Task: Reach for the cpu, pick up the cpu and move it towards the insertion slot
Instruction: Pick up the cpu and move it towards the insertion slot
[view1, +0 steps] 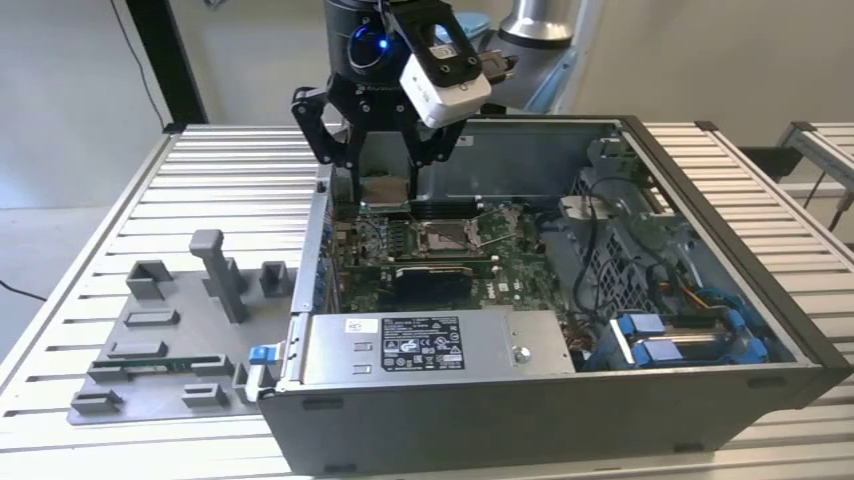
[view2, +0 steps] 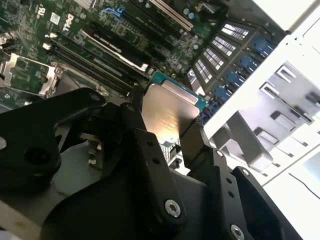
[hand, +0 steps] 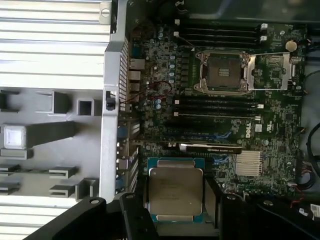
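I have the cpu (hand: 175, 194) clamped between my fingers (view2: 197, 137), one black finger on each of two opposite edges, silvery face up toward the first wrist view. In the second wrist view the cpu (view2: 170, 112) sits level in the grip, its green rim showing beyond the metal lid. In my judgement the pick is done and I am in the carry, so the job now is to keep the chip flat and its edges square to the socket, with slow travel and no twist.

From the exterior view the gripper (view1: 384, 160) hangs above the inside of the computer case (view1: 561, 400), on that view's left. The case's side wall (hand: 111, 100) runs just beside the chip, so I would guess that is the edge to mind. Below lie the expansion slots and memory slots (hand: 217, 105), low enough to pass over.

Farther on, the insertion slot (hand: 223, 72) lies open, silver frame around a tan centre, well apart from the chip. The board between looks free of tall parts; the cables (view1: 627, 215) stay on the exterior view's right.
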